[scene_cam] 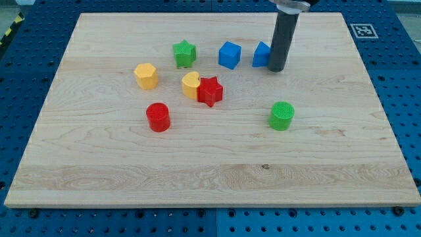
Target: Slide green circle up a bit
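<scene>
The green circle stands on the wooden board at the view's right of centre. My tip is above it in the view, well apart from it, right beside a blue block that the rod partly hides. The rod comes down from the view's top edge.
A blue cube and a green star lie at the view's top. A yellow hexagon, a yellow heart touching a red star, and a red circle lie left of centre.
</scene>
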